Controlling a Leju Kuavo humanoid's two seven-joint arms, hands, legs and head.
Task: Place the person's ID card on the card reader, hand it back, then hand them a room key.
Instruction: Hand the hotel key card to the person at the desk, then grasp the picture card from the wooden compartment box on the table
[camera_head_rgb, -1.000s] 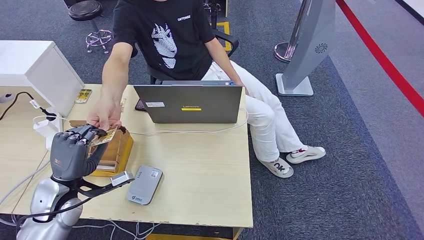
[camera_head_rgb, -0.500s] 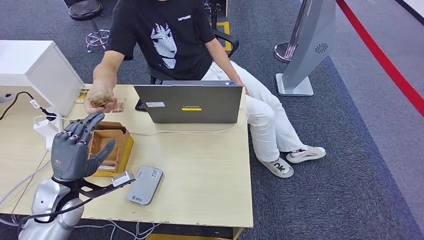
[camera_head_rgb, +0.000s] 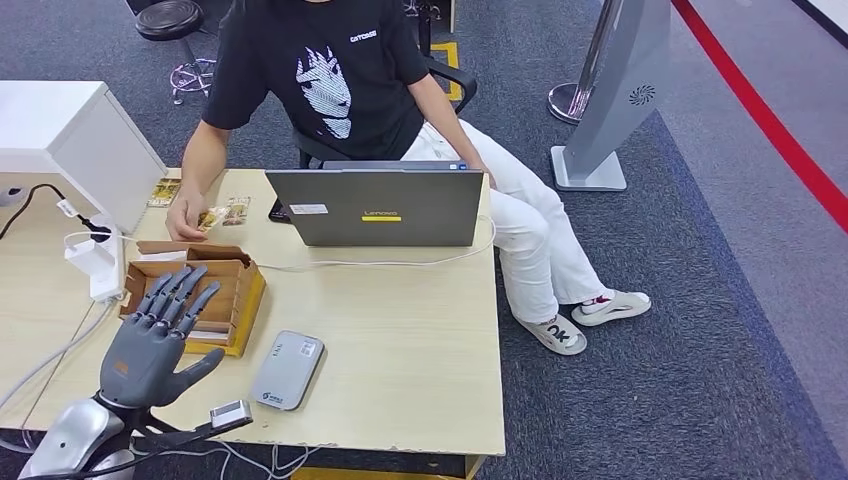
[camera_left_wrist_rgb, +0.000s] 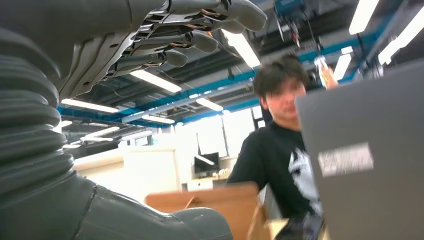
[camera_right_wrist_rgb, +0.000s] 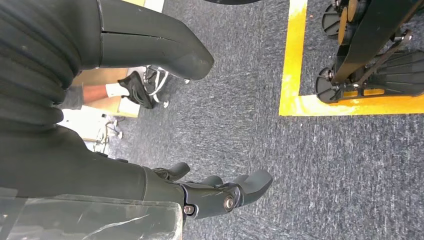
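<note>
My left hand (camera_head_rgb: 155, 335) hovers low over the table's near left corner, fingers spread and holding nothing. In the left wrist view its fingers (camera_left_wrist_rgb: 190, 30) are stretched out. Just beyond it stands the wooden card box (camera_head_rgb: 225, 290). The person's hand (camera_head_rgb: 188, 222) rests on the table behind the box and holds a yellowish card (camera_head_rgb: 210, 218). A grey card reader (camera_head_rgb: 288, 368) lies to the right of my left hand, with nothing on it. My right hand (camera_right_wrist_rgb: 220, 192) hangs over the carpet, fingers loosely apart and empty.
A grey laptop (camera_head_rgb: 378, 208) stands open at the table's far side, facing the seated person (camera_head_rgb: 330, 80). Two more cards (camera_head_rgb: 237, 210) (camera_head_rgb: 165, 190) lie near the person's hand. A white cabinet (camera_head_rgb: 70, 130) and a cabled adapter (camera_head_rgb: 95, 262) occupy the left.
The person took the card from my left hand and drew it back down to the table. My left hand let go, opened, and dropped back toward me.
</note>
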